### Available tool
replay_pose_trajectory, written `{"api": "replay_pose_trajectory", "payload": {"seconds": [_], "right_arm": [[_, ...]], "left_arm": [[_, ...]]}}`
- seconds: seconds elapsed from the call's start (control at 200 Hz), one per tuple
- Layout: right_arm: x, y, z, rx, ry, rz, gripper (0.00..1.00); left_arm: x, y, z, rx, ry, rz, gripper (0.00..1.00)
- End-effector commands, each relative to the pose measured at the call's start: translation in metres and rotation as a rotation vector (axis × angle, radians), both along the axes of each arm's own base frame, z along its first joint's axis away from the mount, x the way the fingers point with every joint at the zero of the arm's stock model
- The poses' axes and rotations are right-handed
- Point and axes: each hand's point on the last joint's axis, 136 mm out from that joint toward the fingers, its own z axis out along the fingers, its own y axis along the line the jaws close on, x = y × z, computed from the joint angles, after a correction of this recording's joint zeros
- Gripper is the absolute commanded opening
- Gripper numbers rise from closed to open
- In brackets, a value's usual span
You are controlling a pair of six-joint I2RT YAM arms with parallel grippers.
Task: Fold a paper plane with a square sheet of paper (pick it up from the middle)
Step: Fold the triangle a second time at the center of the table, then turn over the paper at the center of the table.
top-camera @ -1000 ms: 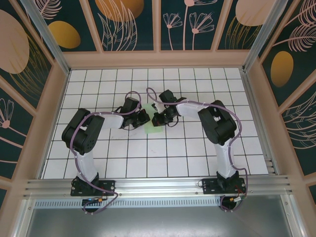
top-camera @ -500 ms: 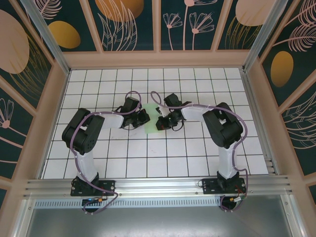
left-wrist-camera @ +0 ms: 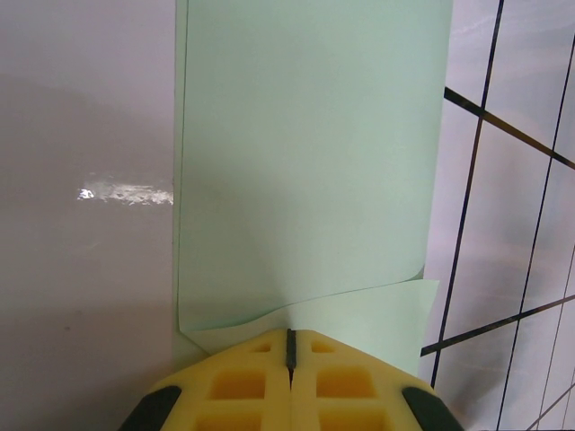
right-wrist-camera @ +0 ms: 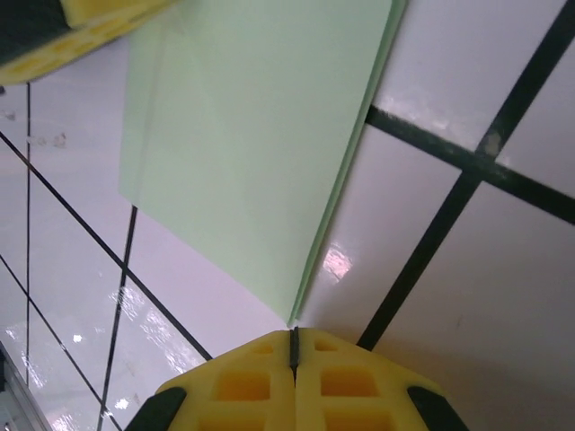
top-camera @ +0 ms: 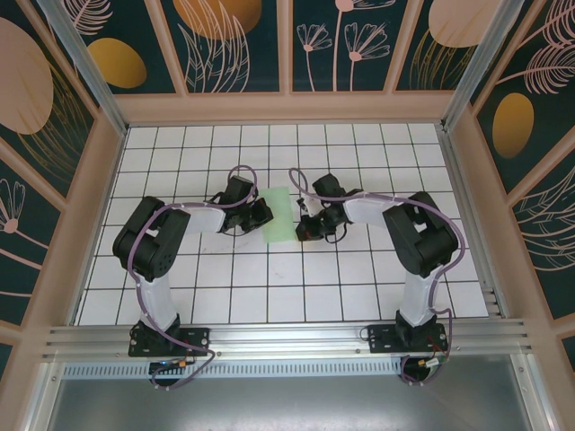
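Note:
The square sheet of paper (top-camera: 280,214) lies on the white grid table, folded in half into a pale mint-green strip. In the left wrist view the sheet (left-wrist-camera: 305,162) shows two layers, and the upper one curls up near my fingers. My left gripper (top-camera: 261,215) (left-wrist-camera: 289,334) is shut, its yellow tips resting on the sheet's left edge. Whether paper is pinched between them I cannot tell. My right gripper (top-camera: 302,230) (right-wrist-camera: 293,334) is shut too, its tips on the table just at the near corner of the sheet (right-wrist-camera: 252,135), where the folded edge ends.
The white tiled table (top-camera: 269,278) stretches on all sides of the paper, with free tiles in front and behind. Pink-framed walls close the back and both sides. An aluminium rail (top-camera: 287,337) runs along the near edge by the arm bases.
My right gripper has slid off the top of the paper toward the right and nearer, ending at the sheet's corner. The paper now shows as a flat strip. The left gripper has stayed put.

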Motion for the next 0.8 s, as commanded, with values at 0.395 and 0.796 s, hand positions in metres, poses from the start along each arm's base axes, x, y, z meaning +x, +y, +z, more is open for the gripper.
{"api": "replay_pose_trajectory", "payload": {"seconds": [0.395,0.796], "right_arm": [[0.034,0.037,-0.002,0.030,0.003,-0.041,0.00],[-0.001,-0.008,-0.009,-0.021,0.039,-0.069,0.00]], "left_arm": [[-0.019,0.033,-0.049,0.156,0.122,0.051,0.07],[-0.018,0.030,-0.047,0.151,0.114,0.034,0.07]]}}
